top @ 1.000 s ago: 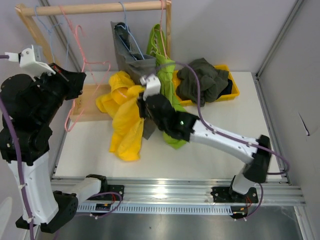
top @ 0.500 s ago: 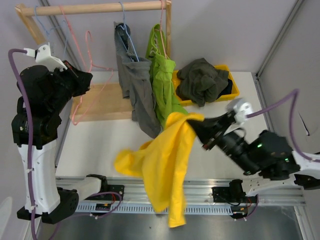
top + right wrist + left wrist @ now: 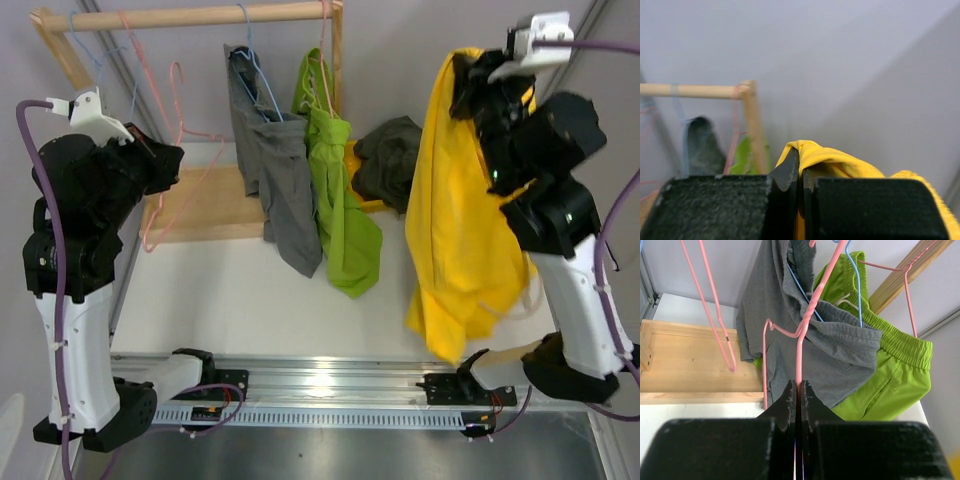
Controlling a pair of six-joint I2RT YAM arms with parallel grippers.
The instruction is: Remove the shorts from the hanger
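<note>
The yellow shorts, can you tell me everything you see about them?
The yellow shorts are soft, crumpled cloth, all bright yellow. They hang long and loose in the air on the right side, above the table. The right gripper is shut on a bunched fold at their top and holds them up high. No hanger shows in them. Their bottom end dangles beside the right arm.

Your left arm: white lower link, black joint housings, purple cable, white camera mount on top. Your right arm: same white-and-black build, purple cable, green light on black housing. Left gripper, right gripper: matte black tapered fingers.
</note>
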